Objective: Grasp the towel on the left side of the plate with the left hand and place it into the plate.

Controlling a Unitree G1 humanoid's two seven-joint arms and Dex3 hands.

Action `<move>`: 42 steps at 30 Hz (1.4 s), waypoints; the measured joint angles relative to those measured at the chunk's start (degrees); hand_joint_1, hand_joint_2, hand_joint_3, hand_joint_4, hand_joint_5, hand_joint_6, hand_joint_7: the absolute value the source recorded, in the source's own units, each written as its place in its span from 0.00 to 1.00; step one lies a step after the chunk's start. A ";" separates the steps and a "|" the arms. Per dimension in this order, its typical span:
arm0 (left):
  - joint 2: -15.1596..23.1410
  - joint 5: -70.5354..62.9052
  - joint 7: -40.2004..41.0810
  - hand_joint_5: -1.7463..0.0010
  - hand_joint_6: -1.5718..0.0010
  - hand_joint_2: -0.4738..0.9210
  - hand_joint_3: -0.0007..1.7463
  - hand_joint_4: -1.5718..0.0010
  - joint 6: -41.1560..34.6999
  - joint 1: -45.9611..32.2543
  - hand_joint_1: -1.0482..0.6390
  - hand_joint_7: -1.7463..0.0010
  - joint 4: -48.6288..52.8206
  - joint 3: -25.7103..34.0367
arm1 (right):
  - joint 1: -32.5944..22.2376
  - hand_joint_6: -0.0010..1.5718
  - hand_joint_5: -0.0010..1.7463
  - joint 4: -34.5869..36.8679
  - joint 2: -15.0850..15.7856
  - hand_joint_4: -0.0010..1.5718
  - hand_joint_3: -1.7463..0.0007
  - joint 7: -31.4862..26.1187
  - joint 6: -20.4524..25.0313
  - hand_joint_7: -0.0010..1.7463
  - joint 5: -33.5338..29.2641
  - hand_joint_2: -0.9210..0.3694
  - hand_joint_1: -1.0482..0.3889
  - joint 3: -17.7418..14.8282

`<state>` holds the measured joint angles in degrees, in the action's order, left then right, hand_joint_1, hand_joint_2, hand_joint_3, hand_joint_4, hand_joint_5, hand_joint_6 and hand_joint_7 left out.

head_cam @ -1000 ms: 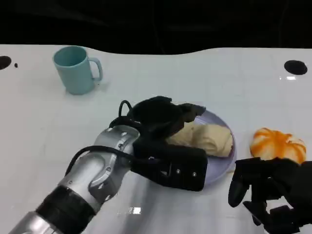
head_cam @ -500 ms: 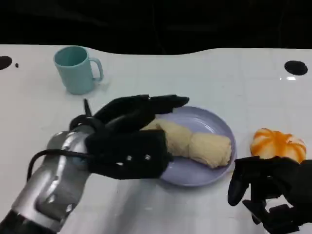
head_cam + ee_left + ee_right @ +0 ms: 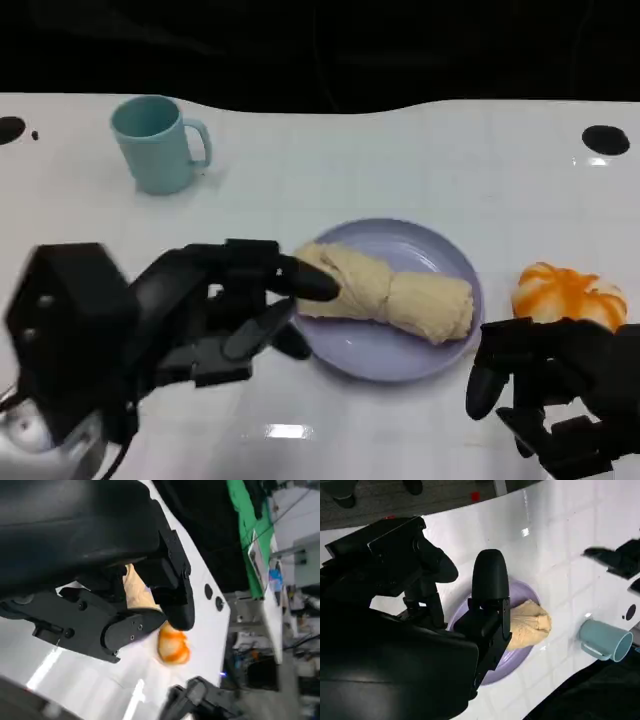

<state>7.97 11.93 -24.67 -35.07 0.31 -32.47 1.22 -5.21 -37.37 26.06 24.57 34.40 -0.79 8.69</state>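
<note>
Towel (image 3: 390, 291) lies in plate (image 3: 440, 250); the left hand (image 3: 215, 310), fingers spread and empty at its 9 o'clock, should retract clear without snagging it.

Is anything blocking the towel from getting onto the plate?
Nothing visible does. The towel already lies on the plate, and the left hand is open beside the plate's rim, holding nothing.

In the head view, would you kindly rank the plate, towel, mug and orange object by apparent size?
1. Purple plate
2. Beige towel
3. Orange object and teal mug: look about equal in size; the mug is farther away.
</note>
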 measured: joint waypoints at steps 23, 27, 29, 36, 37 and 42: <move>1.38 16.16 5.47 0.00 0.51 0.63 0.86 0.43 -16.94 -5.02 0.57 0.01 -1.46 6.22 | -0.08 0.43 0.96 1.36 0.50 0.44 0.40 0.58 -1.00 0.82 0.11 0.24 0.75 -1.08; 1.47 16.37 5.70 0.00 0.50 0.63 0.85 0.43 -16.87 -4.44 0.57 0.02 -0.03 5.58 | -0.11 0.43 0.96 2.39 0.64 0.45 0.40 0.69 -1.93 0.82 0.14 0.25 0.76 -1.08; 1.49 16.22 6.33 0.00 0.50 0.63 0.85 0.43 -16.85 -4.30 0.57 0.02 -0.01 5.06 | -0.22 0.43 0.96 2.85 0.63 0.45 0.40 0.69 -2.72 0.82 0.19 0.25 0.76 -1.08; 2.52 15.26 7.28 0.00 0.50 0.67 0.82 0.43 -15.75 -3.54 0.58 0.02 0.59 4.16 | -0.52 0.44 0.97 3.26 0.63 0.45 0.39 0.73 -4.22 0.82 0.28 0.26 0.75 -1.10; 2.55 15.28 7.28 0.00 0.50 0.67 0.82 0.43 -15.75 -3.47 0.58 0.02 0.60 4.16 | -0.56 0.43 0.97 3.25 0.63 0.45 0.39 0.77 -4.31 0.82 0.30 0.26 0.75 -1.12; 2.75 15.31 7.29 0.00 0.50 0.67 0.82 0.43 -15.57 -3.50 0.57 0.02 0.53 4.10 | -0.74 0.43 0.97 2.98 0.63 0.45 0.39 0.81 -4.14 0.82 0.37 0.26 0.76 -1.18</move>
<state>10.72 27.24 -17.38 -50.64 -3.19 -31.94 5.31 -5.95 -34.39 26.70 25.37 30.25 -0.42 7.51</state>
